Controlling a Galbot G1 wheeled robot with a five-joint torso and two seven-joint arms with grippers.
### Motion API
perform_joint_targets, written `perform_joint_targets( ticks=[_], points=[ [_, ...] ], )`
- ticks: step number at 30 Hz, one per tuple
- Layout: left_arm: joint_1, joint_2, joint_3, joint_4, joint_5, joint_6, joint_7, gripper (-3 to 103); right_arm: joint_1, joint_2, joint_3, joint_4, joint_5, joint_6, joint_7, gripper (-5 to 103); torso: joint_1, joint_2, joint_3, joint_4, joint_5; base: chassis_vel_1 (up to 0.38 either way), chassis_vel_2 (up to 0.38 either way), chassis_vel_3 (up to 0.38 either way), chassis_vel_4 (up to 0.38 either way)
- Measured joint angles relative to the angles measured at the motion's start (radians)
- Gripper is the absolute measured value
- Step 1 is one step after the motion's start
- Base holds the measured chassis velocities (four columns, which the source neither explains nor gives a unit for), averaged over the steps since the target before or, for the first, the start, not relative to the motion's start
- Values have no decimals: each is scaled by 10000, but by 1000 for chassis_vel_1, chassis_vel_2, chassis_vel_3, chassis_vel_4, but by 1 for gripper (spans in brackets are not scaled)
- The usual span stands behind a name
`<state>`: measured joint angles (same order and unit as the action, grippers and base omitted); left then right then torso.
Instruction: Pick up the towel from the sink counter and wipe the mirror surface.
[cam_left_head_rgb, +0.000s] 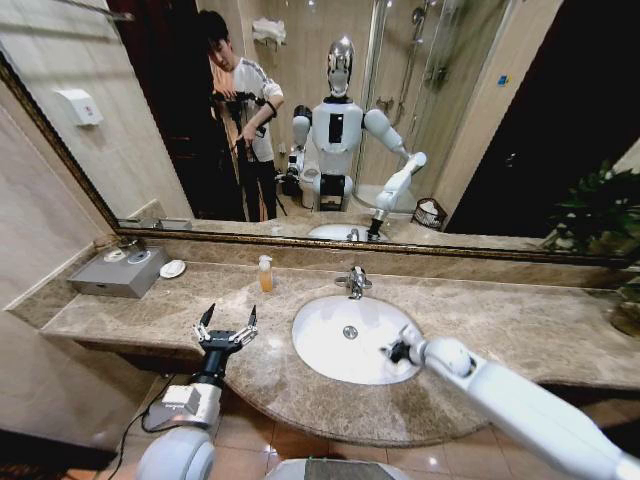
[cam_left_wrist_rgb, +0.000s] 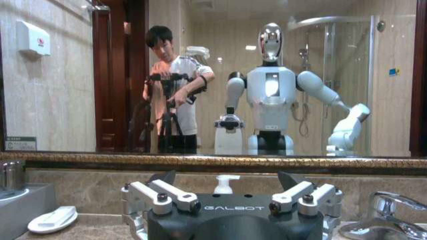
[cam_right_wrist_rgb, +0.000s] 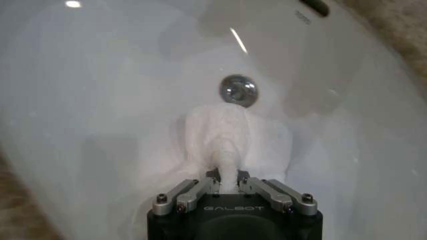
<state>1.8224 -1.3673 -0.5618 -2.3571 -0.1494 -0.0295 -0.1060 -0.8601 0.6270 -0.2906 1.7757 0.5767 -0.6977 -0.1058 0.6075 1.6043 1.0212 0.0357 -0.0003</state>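
My right gripper (cam_right_wrist_rgb: 227, 184) is shut on a white towel (cam_right_wrist_rgb: 230, 140), which hangs in a bunched fold over the white basin (cam_right_wrist_rgb: 100, 75) near its drain (cam_right_wrist_rgb: 238, 90). In the head view the right gripper (cam_left_head_rgb: 392, 350) sits low over the basin (cam_left_head_rgb: 330, 340) of the sink counter (cam_left_head_rgb: 520, 320). My left gripper (cam_left_head_rgb: 226, 322) is open with its fingers pointing level forward, above the counter's front edge left of the basin. Its open fingers (cam_left_wrist_rgb: 170, 192) face the mirror surface (cam_left_wrist_rgb: 100, 100), which spans the wall behind the counter (cam_left_head_rgb: 450, 130).
A chrome faucet (cam_left_head_rgb: 355, 282) stands behind the basin. A soap bottle (cam_left_head_rgb: 265, 273), a white soap dish (cam_left_head_rgb: 172, 268) and a grey box (cam_left_head_rgb: 120, 272) sit at the back left. A plant (cam_left_head_rgb: 600, 210) stands at the far right.
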Motion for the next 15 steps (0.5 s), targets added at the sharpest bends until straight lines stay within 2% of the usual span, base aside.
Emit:
perform_joint_targets(
  ticks=[5, 8, 12, 15],
  points=[
    [1, 0, 0, 0, 0, 0, -2, 100, 550, 303, 43, -581, -4, -1, 68, 11, 0, 0, 1, 4, 2, 0, 0, 0, 0],
    [1, 0, 0, 0, 0, 0, 0, 100, 1292, 883, 328, -1997, -279, 295, 53, 11, 2, -1, 2, 5, 2, 0, 0, 0, 0],
    [0, 0, 0, 0, 0, 0, 0, 100, 1516, 1221, 477, -2554, -413, 503, 45, 11, 2, -1, 2, 5, 3, 0, 0, 0, 0],
    [0, 0, 0, 0, 0, 0, -1, 100, 1254, 1294, 445, -2272, -397, 534, 285, 11, 2, -1, 1, 1, -3, 0, 0, 0, 0]
  ],
)
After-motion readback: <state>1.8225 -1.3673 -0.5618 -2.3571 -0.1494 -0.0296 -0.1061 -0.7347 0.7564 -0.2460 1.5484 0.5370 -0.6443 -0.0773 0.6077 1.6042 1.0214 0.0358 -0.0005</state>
